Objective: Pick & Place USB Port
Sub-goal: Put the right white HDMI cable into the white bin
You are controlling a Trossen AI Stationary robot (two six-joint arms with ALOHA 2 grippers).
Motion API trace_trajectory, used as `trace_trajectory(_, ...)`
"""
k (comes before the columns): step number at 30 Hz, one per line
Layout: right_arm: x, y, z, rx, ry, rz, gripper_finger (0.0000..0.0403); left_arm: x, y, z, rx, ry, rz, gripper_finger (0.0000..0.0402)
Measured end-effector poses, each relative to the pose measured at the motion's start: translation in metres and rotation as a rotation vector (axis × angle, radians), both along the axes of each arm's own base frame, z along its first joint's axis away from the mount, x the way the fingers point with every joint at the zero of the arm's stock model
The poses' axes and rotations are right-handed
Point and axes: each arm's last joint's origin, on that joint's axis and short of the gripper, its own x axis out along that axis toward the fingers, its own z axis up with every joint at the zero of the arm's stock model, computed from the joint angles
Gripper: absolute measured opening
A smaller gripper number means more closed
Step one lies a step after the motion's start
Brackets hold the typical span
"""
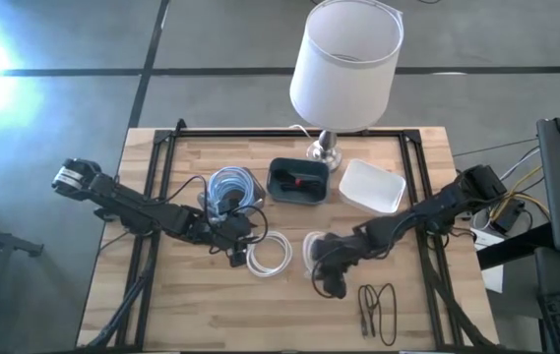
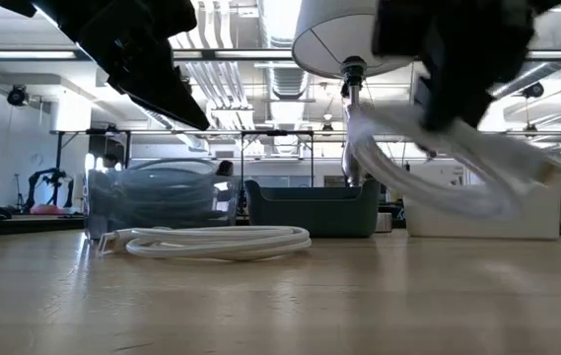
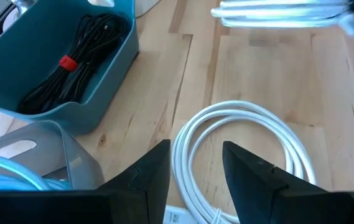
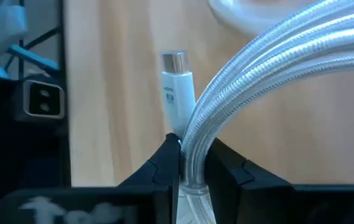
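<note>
Two white coiled cables show. One coil (image 1: 270, 254) lies flat on the table, also in the low view (image 2: 211, 240) and the left wrist view (image 3: 245, 137). My left gripper (image 1: 236, 248) is open and hovers well above this coil's left side (image 3: 195, 171), touching nothing. My right gripper (image 1: 330, 277) is shut on the second white braided coil (image 1: 313, 246), which hangs in the air in the low view (image 2: 438, 168). Its white plug with a metal tip (image 4: 177, 87) sticks up beside the fingers. My right gripper pinches a bundle of several strands of the white braided coil (image 4: 193, 163) between its two fingers. The fingers (image 4: 158, 171) come from above, slanting down. The coil is lifted clear of the table and hangs tilted below the gripper (image 2: 477, 192).
At the table's far side stand a clear bin with a light-blue cable (image 1: 228, 187), a teal bin with a black cable (image 1: 297, 183), a white bin (image 1: 371, 187) and a lamp (image 1: 343, 69). A thin black cable (image 1: 378, 310) lies near the near edge.
</note>
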Motion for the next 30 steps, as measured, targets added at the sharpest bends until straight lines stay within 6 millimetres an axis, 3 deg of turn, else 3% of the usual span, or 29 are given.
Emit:
trace_trajectory(5, 0.015, 0.004, 0.032, -0.157, -0.142, 0.124, 0.0053, 0.000, 0.000, 0.000, -0.001, -0.001, 0.000, 0.0149)
trace_trajectory(8, 0.018, 0.001, 0.049, -0.346, -0.144, 0.140, 0.0053, 0.000, 0.000, 0.000, -0.001, 0.000, 0.000, 0.0149)
trace_trajectory(15, 0.007, -0.022, 0.085, -0.908, 0.026, -0.133, 0.0054, 0.000, 0.000, 0.000, -0.003, -0.001, 0.003, 0.0149)
trace_trajectory(19, -0.008, -0.033, 0.094, -1.147, 0.112, -0.247, 0.0054, 0.000, 0.000, 0.000, -0.004, -0.001, 0.003, 0.0149)
trace_trajectory(24, -0.027, -0.057, 0.093, -1.171, 0.213, -0.430, 0.0054, 0.000, 0.000, 0.000, -0.004, -0.001, 0.003, 0.0149)
trace_trajectory(30, -0.048, -0.089, 0.072, -1.116, 0.287, -0.668, 0.0054, 0.000, 0.000, 0.000, -0.004, -0.001, 0.003, 0.0149)
